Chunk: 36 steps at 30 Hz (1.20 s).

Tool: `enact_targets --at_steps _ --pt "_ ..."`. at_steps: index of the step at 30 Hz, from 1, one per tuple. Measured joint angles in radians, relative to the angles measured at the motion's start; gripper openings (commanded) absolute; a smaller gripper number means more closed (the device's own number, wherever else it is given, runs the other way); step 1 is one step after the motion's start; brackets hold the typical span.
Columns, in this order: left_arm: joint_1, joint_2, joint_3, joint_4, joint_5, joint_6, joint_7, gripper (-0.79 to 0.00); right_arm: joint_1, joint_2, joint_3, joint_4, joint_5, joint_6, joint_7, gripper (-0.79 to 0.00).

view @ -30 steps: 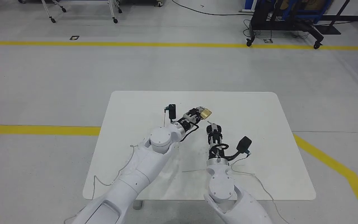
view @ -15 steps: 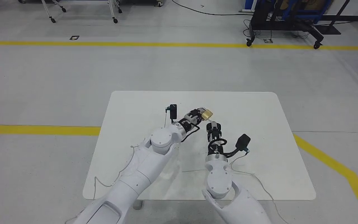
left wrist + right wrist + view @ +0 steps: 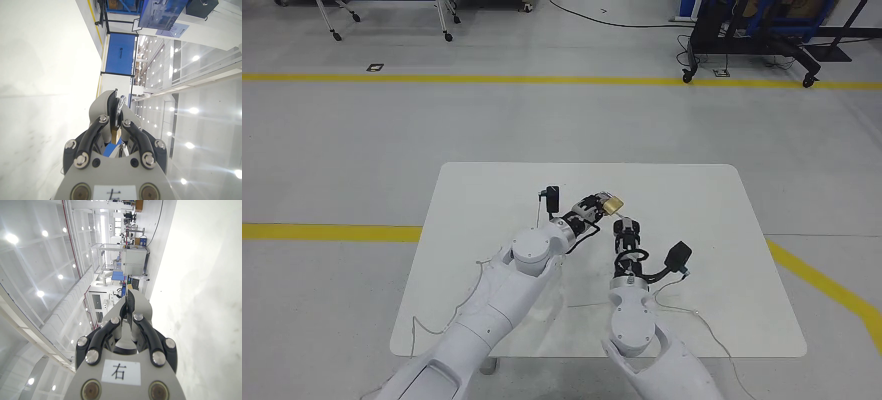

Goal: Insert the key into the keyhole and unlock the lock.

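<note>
The left gripper (image 3: pixel 118 106) is clamped tight on the brass lock (image 3: pixel 115 135), whose steel shackle pokes out past the fingertips. Just beside the lock, the right gripper (image 3: pixel 129 298) is pressed closed on the thin key (image 3: pixel 127 279), seen edge-on.

Factory hall: yellow floor lines (image 3: pixel 542 78)

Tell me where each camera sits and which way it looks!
Top view: above the arms, looking down at the table; both arms show.
Left wrist view: on the left wrist, looking along the left fingers, shut on the lock.
Right wrist view: on the right wrist, looking along the right fingers, shut on the key.
Shared: top and left wrist views both show the lock.
</note>
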Motion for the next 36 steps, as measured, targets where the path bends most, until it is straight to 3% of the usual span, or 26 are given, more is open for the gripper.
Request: enact_targets --at_steps 36 --pt "0.021 -0.011 -0.028 -0.008 0.057 -0.018 -0.022 -0.785 0.021 -0.070 0.020 0.066 -0.053 0.028 -0.032 -0.785"
